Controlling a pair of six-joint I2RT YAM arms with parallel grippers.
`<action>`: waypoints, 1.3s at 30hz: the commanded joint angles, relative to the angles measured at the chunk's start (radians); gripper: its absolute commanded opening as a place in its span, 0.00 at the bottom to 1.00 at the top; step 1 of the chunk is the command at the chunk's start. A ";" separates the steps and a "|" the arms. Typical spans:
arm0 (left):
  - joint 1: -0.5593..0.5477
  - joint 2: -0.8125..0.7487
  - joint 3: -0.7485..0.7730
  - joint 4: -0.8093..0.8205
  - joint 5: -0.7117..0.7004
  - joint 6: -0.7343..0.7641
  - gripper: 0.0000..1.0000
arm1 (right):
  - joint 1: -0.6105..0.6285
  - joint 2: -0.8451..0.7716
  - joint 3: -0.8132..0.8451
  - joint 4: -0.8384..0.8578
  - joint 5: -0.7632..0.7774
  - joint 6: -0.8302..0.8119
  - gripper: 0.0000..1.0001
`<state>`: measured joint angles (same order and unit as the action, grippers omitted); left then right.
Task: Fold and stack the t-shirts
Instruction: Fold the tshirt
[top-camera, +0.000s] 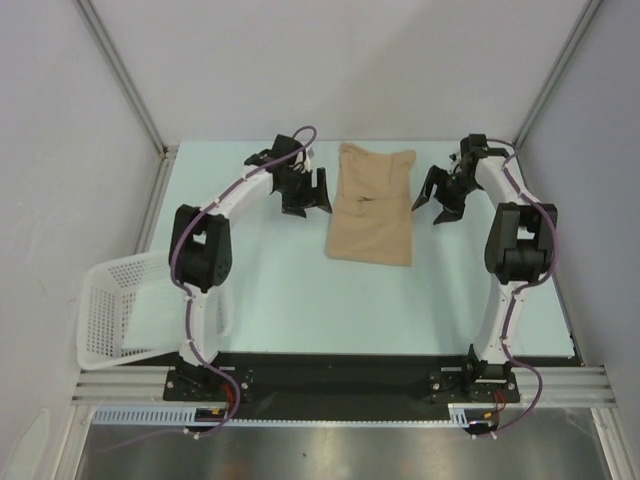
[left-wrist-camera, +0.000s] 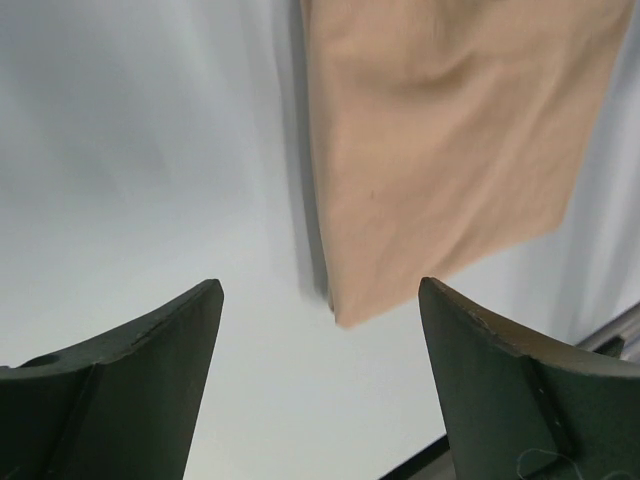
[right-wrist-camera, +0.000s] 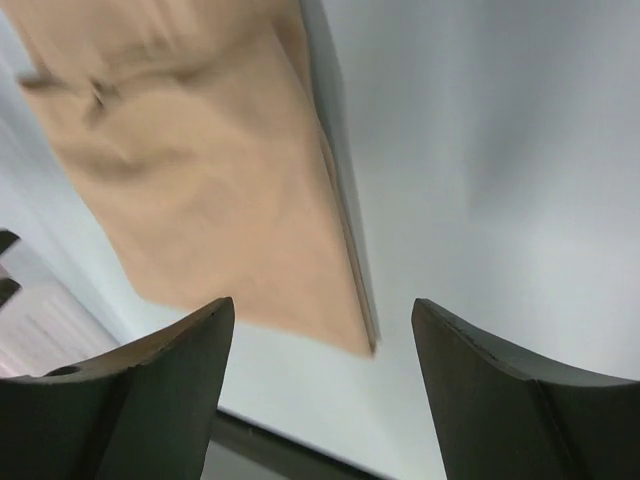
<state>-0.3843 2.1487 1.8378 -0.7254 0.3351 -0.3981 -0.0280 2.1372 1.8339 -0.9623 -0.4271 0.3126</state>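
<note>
From above, my arm bases (top-camera: 205, 382) sit nearest, with a white basket (top-camera: 105, 300) at the left edge of the desk (top-camera: 280, 300). The folded tan t-shirt (top-camera: 372, 205) lies flat at far centre, between my left pincer (top-camera: 307, 205) and right pincer (top-camera: 432, 208), touching neither. At my left wrist the jaws stand apart and empty, t-shirt (left-wrist-camera: 440, 150) just ahead. At my right wrist it's the same, t-shirt (right-wrist-camera: 220, 180) ahead-left.

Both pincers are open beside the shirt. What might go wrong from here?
The tan t-shirt lies folded into a compact rectangle, wrinkled near its middle; a grasp catching only the top layer may undo the fold. The white basket sits tilted against the left arm, so a wide swing might knock it.
</note>
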 joint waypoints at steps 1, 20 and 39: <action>-0.016 -0.124 -0.155 0.101 0.073 0.074 0.85 | 0.017 -0.166 -0.197 0.071 -0.021 -0.018 0.78; -0.025 -0.164 -0.423 0.308 0.136 -0.030 0.72 | 0.074 -0.313 -0.654 0.310 -0.108 0.029 0.50; -0.082 -0.066 -0.376 0.251 0.140 -0.028 0.46 | 0.077 -0.204 -0.631 0.347 -0.111 0.037 0.39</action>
<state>-0.4625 2.0762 1.4548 -0.4805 0.4530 -0.4286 0.0463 1.9186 1.1805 -0.6342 -0.5415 0.3473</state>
